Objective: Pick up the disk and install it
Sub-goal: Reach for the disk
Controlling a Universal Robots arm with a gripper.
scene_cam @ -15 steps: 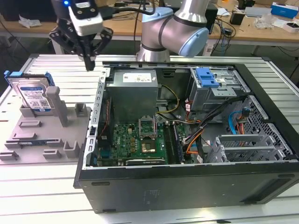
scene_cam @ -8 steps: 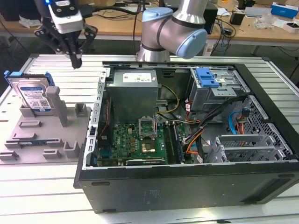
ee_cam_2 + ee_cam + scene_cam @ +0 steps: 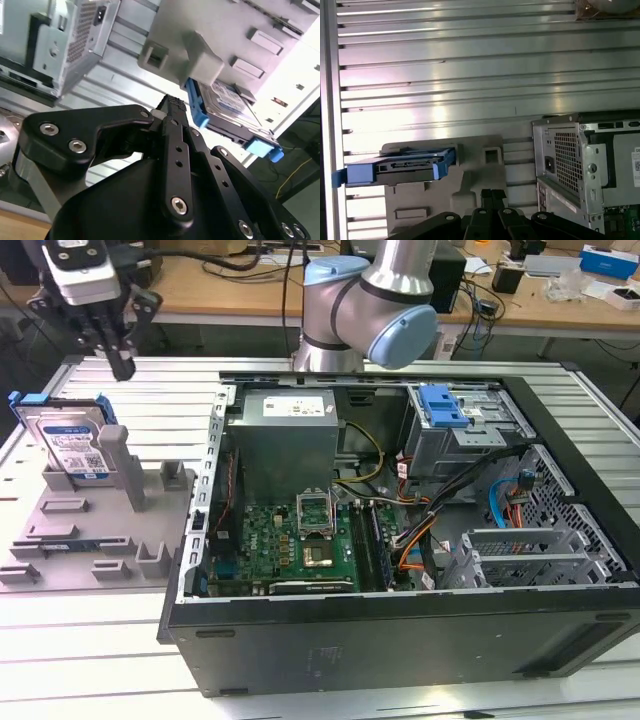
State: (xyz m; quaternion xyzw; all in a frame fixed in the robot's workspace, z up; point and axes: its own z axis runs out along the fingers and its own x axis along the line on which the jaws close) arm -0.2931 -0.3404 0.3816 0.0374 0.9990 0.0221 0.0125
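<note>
The disk [image 3: 70, 435] stands on edge in the grey fixture plate [image 3: 95, 530] on the tabletop [image 3: 80, 680], at the exterior view's left; the gripper [image 3: 122, 368] hovers above it, apart, fingers [image 3: 174, 106] closed on nothing; pickup and installation in the open computer case [image 3: 400, 640] are both not yet done.

Disk [image 3: 72, 438] stands on fixture plate [image 3: 62, 532], beside computer case [image 3: 400, 625].
</note>
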